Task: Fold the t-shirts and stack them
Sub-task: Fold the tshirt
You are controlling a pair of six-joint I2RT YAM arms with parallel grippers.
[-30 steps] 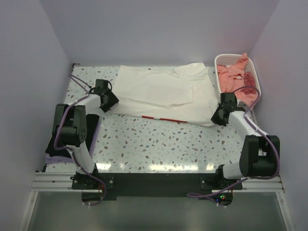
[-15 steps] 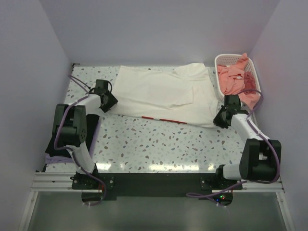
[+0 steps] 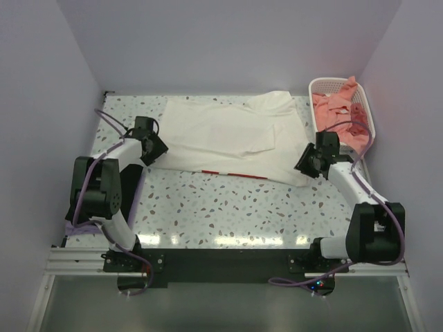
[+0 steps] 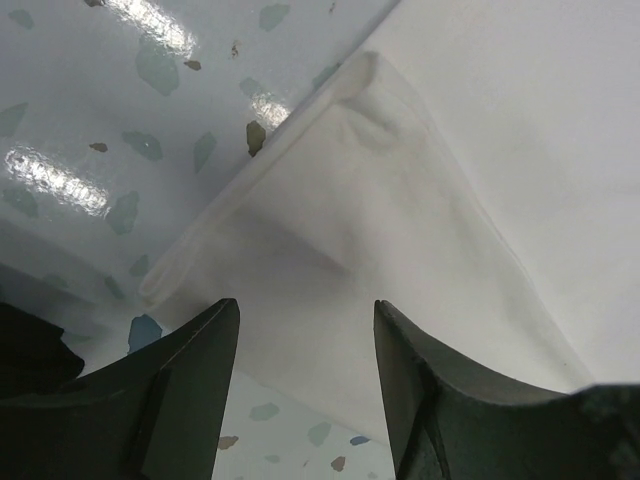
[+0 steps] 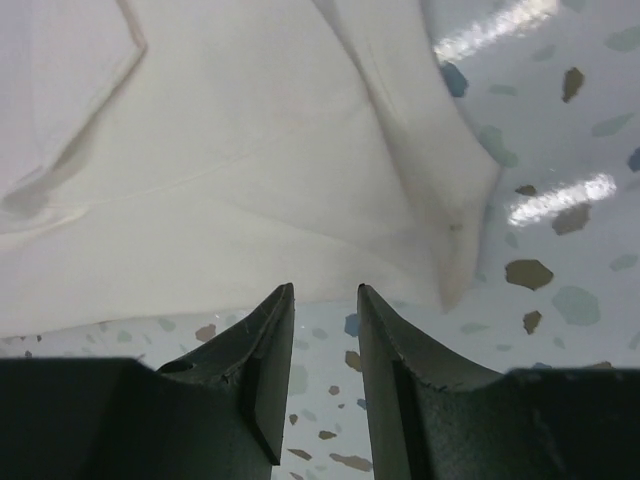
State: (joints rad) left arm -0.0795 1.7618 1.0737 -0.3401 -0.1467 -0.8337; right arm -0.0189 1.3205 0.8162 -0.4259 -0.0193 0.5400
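A large cream-white t-shirt [image 3: 228, 135] lies spread flat across the back of the table, with a thin red-and-white strip [image 3: 235, 172] showing along its near edge. My left gripper [image 3: 158, 147] hovers open over the shirt's left corner [image 4: 330, 200], its fingers apart and holding nothing. My right gripper [image 3: 302, 166] sits at the shirt's right near corner [image 5: 460, 260]. Its jaws stand a little apart with only table between them [image 5: 325, 292]. Salmon-pink t-shirts [image 3: 331, 111] are heaped in the basket.
A white lattice basket [image 3: 332, 83] stands at the back right corner, close behind the right arm. Something pale lavender [image 3: 73, 227] shows at the near left, mostly hidden by the left arm's base. Walls close in the table on three sides.
My right gripper has opened, let go of the shirt's right corner and shifted slightly left. The shirt has settled flatter. The left gripper has stayed open, almost in place.
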